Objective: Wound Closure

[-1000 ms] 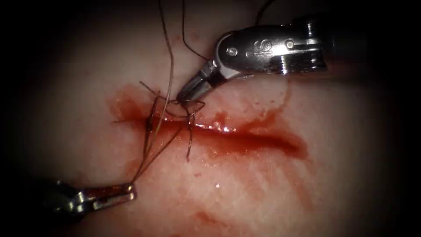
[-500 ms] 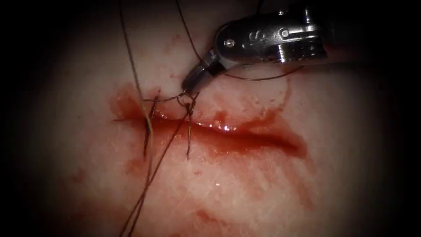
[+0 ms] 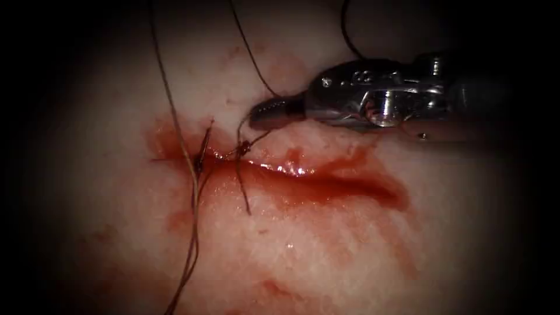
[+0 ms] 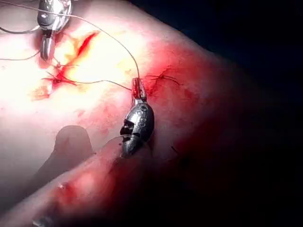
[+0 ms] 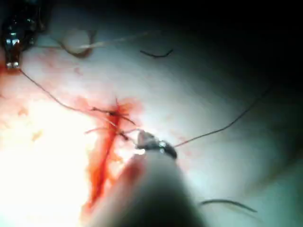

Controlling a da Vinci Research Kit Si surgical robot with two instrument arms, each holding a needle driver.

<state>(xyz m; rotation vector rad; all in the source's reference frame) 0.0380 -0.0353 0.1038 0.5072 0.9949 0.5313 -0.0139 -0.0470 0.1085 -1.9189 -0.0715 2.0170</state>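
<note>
Thread (image 3: pixel 188 175) runs off endoscope frame at top and bottom edges, ends unseen. Right tool (image 3: pixel 256 115) shaft cut off at right edge; jaws too dark to judge. Knot (image 3: pixel 244 146) by the cut (image 3: pixel 303 178) too small to read. Left tool (image 4: pixel 138 88) tips tiny, grip on thread likely.

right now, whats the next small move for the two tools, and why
Probably ease them gently apart. The right tool and the left tool each grip thread, and the knot beside the cut looks not yet snug.
</note>
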